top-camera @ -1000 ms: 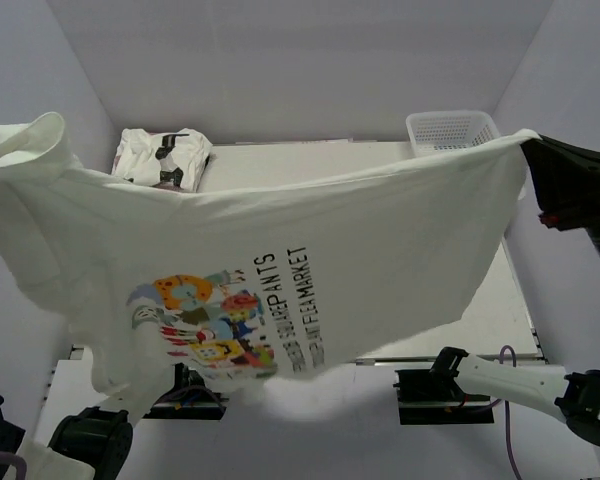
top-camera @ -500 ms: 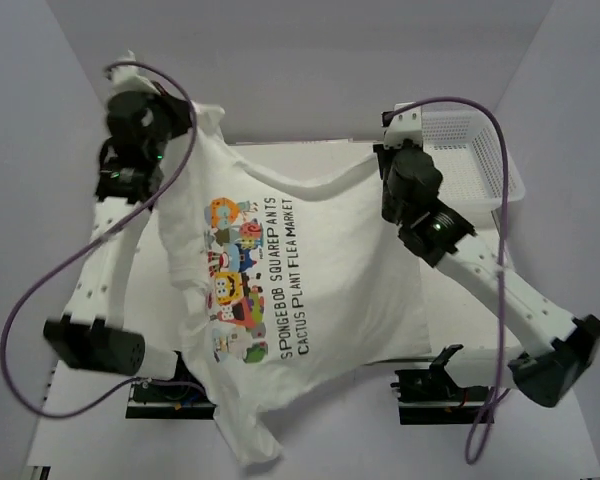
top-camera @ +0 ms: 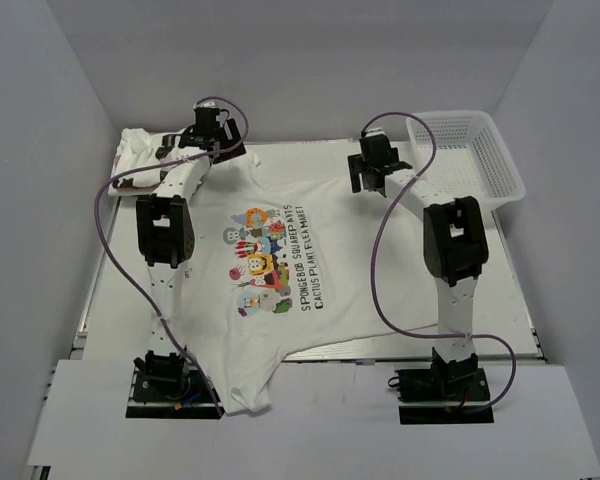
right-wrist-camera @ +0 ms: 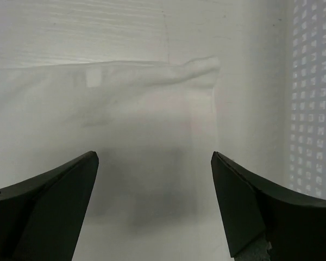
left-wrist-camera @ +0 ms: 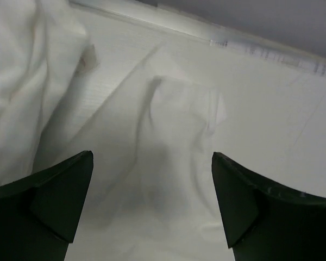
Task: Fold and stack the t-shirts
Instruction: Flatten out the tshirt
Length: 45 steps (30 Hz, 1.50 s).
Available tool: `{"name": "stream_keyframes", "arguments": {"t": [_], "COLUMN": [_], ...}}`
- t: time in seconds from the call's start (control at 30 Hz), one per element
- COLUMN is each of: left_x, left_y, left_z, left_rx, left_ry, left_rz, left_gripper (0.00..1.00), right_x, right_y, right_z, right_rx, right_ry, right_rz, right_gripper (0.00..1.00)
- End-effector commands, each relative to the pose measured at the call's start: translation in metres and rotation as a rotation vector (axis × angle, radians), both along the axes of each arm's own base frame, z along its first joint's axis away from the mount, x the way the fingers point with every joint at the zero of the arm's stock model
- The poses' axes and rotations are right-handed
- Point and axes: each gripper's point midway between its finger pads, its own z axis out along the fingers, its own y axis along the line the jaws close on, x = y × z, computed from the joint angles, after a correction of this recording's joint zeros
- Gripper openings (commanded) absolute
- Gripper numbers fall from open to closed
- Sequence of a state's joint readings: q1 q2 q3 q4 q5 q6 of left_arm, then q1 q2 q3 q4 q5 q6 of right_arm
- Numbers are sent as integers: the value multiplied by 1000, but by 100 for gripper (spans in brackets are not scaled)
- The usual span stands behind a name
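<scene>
A white t-shirt [top-camera: 310, 235] with a colourful cartoon print and dark lettering lies spread flat across the table, one sleeve hanging over the near edge. My left gripper [top-camera: 221, 150] hovers over the shirt's far left corner, open, with only cloth [left-wrist-camera: 168, 141] below its jaws [left-wrist-camera: 151, 163]. Above the far right corner my right gripper [top-camera: 369, 173] is open too [right-wrist-camera: 153, 163], and the shirt's edge [right-wrist-camera: 198, 68] lies flat beneath it. A second t-shirt [top-camera: 145, 155], folded and with black marks, sits at the back left.
A white mesh basket [top-camera: 485, 160] stands at the back right, its wall [right-wrist-camera: 312, 81] just right of my right gripper. Bunched white cloth [left-wrist-camera: 19, 87] lies left of my left gripper. Grey walls close in the table on three sides.
The printed t-shirt, held up stretched between both grippers a second ago, has come down onto the table. Both grippers have opened and let go of it at the far edge.
</scene>
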<state>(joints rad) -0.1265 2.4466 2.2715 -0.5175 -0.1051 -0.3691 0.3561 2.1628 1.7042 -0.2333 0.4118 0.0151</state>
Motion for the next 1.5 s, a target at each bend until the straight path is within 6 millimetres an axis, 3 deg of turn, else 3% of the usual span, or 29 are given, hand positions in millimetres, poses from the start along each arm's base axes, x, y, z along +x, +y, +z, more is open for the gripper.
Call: {"name": "stream_keyframes", "arguments": {"t": [0.0,0.03,0.07,0.1,0.13,0.23,0.27,0.3,0.47,0.57,0.6,0.63,0.87,0.9,0.93,0.97,1.0,1.03,1.07,1.1,1.17,1.23,1.27,1.33,1.37,1.43,1.47], "left_x": [-31,-38,-50,-62,-74,-107,-120,-134,-181,-188,-186,-187,-158,-143,-144,-128,-122,-122,-115,-97,-74,-64,-51,-39,-27,-15,-3], "left_y": [-10,-12,-19,-17,-18,-16,-14,-20,-25,-27,-30,-28,-48,-52,-53,-60,-63,-63,-66,-74,-84,-93,-104,-109,-115,-120,-125], "left_z": [104,111,97,125,118,112,100,83,17,-19,-22,-40,-78,-69,-93,-84,-88,-111,-114,-100,-104,-107,-99,-105,-99,-105,-90], "left_rx": [-32,-43,-49,-53,-68,-79,-81,-84,-52,-32,-21,-7,43,38,46,35,28,44,42,23,15,-4,-26,-38,-47,-55,-76], "left_ry": [-159,-189,-181,-228,-203,-125,-62,-4,189,263,272,319,397,369,425,395,399,446,443,394,352,333,271,229,161,121,68], "left_rz": [-76,-89,-110,-111,-115,-114,-107,-127,-123,-121,-123,-115,-125,-125,-140,-158,-165,-173,-190,-202,-251,-289,-344,-355,-380,-389,-389], "left_gripper": [100,100,100,100,100,100,100,100,100,100,100,100,100,100,100,100,100,100,100,100,100,100,100,100,100,100,100], "right_x": [-11,-19,-25,-36,-48,-74,-82,-93,-122,-129,-129,-132,-141,-144,-148,-149,-151,-154,-153,-149,-140,-120,-123,-110,-109,-93,-85], "right_y": [18,25,25,24,25,25,29,25,20,21,18,16,-1,-6,-9,-15,-20,-21,-24,-25,-29,-36,-44,-50,-55,-56,-54], "right_z": [91,92,91,104,89,75,74,56,19,-2,-9,-15,-55,-61,-65,-73,-76,-79,-81,-80,-75,-69,-72,-75,-81,-73,-69], "right_rx": [142,186,209,230,238,310,340,339,360,385,379,369,353,352,361,356,356,364,371,380,395,391,361,347,330,327,323], "right_ry": [-174,-183,-176,-190,-149,-87,-71,-26,95,143,158,182,306,325,350,370,387,411,420,419,403,378,411,418,426,381,355], "right_rz": [43,76,68,73,75,61,71,63,5,-20,-34,-43,-181,-203,-233,-256,-280,-288,-296,-300,-320,-346,-355,-364,-380,-354,-307], "right_gripper": [90,90,90,90,90,90,90,90,90,90,90,90,90,90,90,90,90,90,90,90,90,90,90,90,90,90,90]}}
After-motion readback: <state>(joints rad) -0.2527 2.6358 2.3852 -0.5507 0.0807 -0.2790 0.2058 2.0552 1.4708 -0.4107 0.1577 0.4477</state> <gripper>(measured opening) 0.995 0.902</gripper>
